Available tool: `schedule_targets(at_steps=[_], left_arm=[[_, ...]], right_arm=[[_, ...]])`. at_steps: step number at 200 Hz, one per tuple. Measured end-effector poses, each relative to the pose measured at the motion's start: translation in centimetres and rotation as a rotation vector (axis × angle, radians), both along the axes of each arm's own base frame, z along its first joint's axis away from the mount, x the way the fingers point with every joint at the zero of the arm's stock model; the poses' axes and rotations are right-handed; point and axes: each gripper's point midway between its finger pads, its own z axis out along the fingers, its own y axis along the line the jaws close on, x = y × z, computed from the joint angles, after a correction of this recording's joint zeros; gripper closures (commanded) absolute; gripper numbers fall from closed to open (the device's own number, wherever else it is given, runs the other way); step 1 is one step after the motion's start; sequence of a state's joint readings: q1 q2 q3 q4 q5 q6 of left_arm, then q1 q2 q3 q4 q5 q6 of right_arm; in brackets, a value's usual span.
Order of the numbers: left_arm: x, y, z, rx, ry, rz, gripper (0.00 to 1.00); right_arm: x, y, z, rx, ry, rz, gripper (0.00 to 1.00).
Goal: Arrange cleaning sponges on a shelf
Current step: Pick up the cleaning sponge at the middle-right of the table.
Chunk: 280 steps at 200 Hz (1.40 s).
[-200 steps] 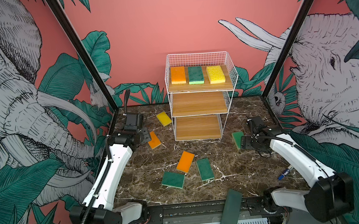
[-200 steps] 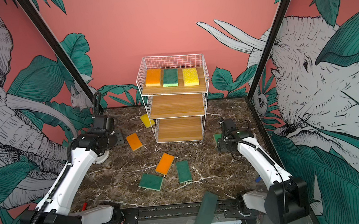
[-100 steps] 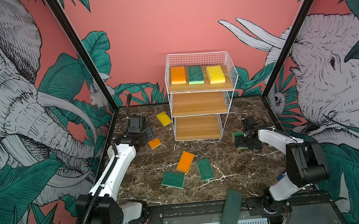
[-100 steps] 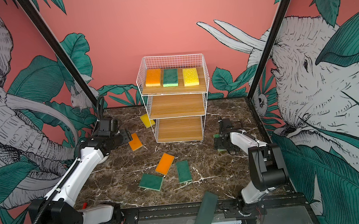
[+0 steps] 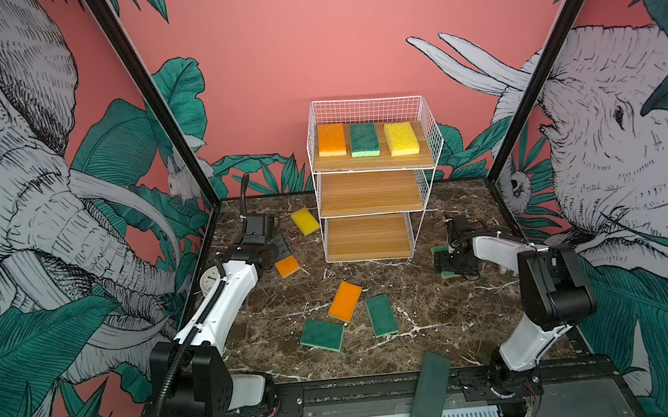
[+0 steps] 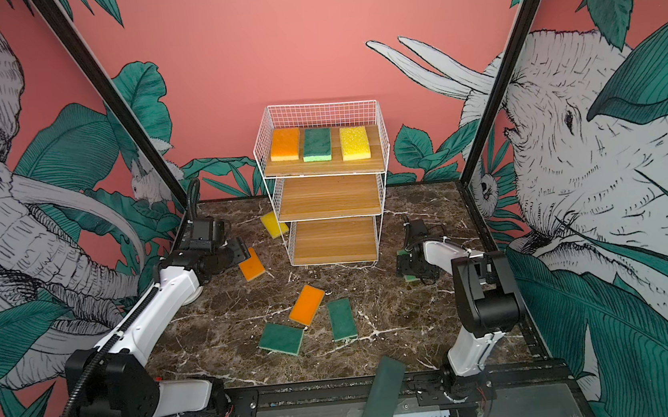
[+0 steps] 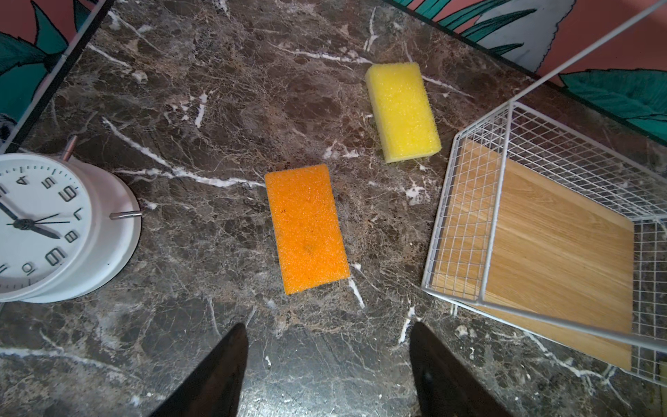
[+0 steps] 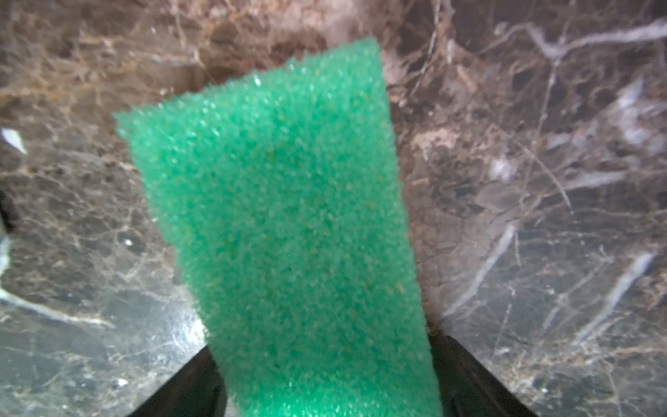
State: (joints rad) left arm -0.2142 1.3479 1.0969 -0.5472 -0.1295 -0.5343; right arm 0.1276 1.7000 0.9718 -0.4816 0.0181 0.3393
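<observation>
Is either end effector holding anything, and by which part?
The right end effector is closing on the green sponge, not yet gripping it, across its width near one end, fingers beside its long sides. The left end effector holds nothing.

Shelf: three-tier stepped rack of white wire grid with light wooden boards (image 5: 368, 193), upright at the middle of the desk's back edge; its two lower boards are bare.
Top board: orange foam pad (image 5: 331, 139), dark-green-faced pad (image 5: 363, 140) and yellow foam pad (image 5: 401, 138), lying flat in a row, apart.
Desk, back left: second yellow pad (image 5: 305, 221) just beside the rack; second orange pad (image 5: 287, 266) in front of it.
Desk centre: third orange pad (image 5: 345, 300), left green pad (image 5: 322, 334) and right green pad (image 5: 381, 315), flat, skewed, close together.
Desk, near right edge: fourth green pad (image 8: 288, 216).
</observation>
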Motion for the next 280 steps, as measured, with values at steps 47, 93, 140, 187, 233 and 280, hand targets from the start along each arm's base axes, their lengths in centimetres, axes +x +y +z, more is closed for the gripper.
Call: schedule_targets(at_steps=[47, 93, 140, 187, 233, 280], left_arm=[[-0.1, 0.0, 0.3, -0.004, -0.007, -0.001, 0.29], [-0.5, -0.1, 1.6, -0.020, -0.044, -0.007, 0.29], [-1.5, 0.0, 3.0, -0.037, -0.081, -0.015, 0.30], [-2.4, -0.2, 3.7, -0.053, -0.093, -0.028, 0.30], [-2.9, -0.5, 4.5, -0.076, -0.114, -0.045, 0.30], [-3.3, -0.7, 5.6, -0.094, -0.145, -0.057, 0.30]], right_arm=[[-0.3, 0.0, 0.1, 0.010, -0.013, -0.025, 0.35], [-3.2, 0.2, 1.2, 0.022, -0.025, -0.044, 0.44], [-5.3, 2.1, 4.3, 0.028, -0.101, -0.003, 0.45], [-7.9, 3.9, 8.2, 0.055, -0.186, 0.033, 0.45], [-10.1, 6.8, 13.1, 0.073, -0.268, 0.122, 0.46], [-9.2, 9.7, 18.3, 0.149, -0.368, 0.127, 0.48]])
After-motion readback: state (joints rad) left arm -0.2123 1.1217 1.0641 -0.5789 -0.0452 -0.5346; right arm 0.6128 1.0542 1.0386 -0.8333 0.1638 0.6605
